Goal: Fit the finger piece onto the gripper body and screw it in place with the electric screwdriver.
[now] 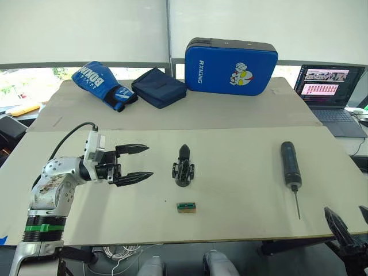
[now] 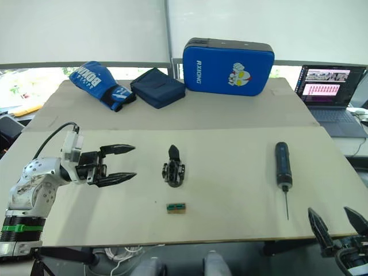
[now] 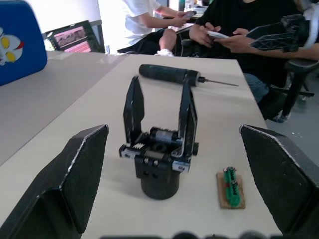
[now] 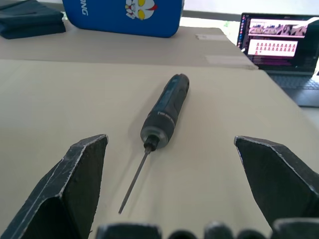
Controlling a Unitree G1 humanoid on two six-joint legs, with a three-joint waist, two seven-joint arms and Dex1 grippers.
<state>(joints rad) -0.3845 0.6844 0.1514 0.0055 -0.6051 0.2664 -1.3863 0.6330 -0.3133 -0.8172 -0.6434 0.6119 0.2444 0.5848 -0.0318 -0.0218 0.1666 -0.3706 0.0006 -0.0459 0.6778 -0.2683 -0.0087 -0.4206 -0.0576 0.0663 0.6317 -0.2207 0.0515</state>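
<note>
right gripper point(image 1: 349, 225) cut off at frame's bottom corner; laptop point(image 1: 330, 90) cropped; people's point(image 3: 234, 30) upper bodies cropped beyond left gripper.

Blue RXIONG kick pad point(image 1: 231, 58) stands at the table's point(image 1: 241, 198) far edge. Left of the pad: navy pouch point(image 1: 158, 87), then blue boxing glove point(image 1: 103, 84). Right of it: open laptop point(image 1: 330, 92). Green-topped tan block point(image 1: 186, 207) lies nearer.

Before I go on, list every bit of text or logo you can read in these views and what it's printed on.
"RXIONG", running sideways in white, on the blue pad at the back of the table, beside a cartoon figure.
"BONIN..." in white on the blue boxing glove; its last letters are unclear and a smaller line under it is unreadable.
Laptop screen: rows of pink thumbnails, text too small to read.
Electric screwdriver: no legible marking.
Green-topped block: nothing legible.
</note>
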